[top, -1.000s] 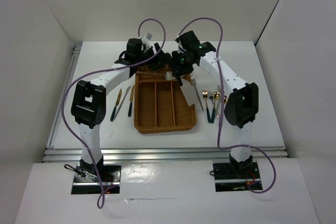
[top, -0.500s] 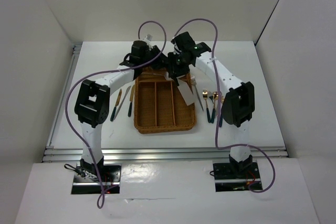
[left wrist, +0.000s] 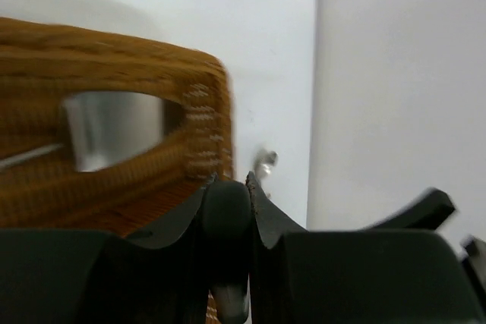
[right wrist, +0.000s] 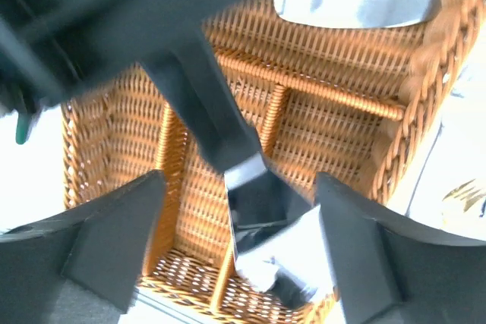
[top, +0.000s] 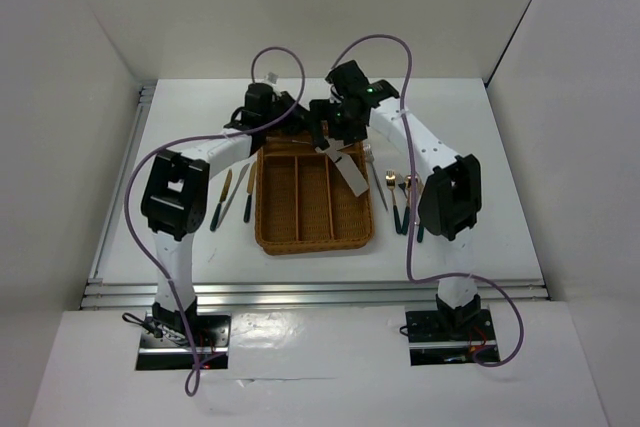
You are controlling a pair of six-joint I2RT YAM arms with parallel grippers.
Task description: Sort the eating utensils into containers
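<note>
L gripper (left wrist: pixel 228 187) pinches server (top: pixel 348 173) over tray (top: pixel 262 217); R gripper (right wrist: pixel 239 184) spread.

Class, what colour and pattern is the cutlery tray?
Golden-brown basket weave; the wicker cutlery tray shows best in the right wrist view.

White table (top: pixel 480 137) between plain white walls (top: pixel 300 7).

Both arms reach forward, wrists nearly meeting. The left pincer (left wrist: pixel 228 187) clamps a dark handle (left wrist: pixel 225 216); the right pincer (right wrist: pixel 239 184), just beside it, has its fingers spread wide.
</note>
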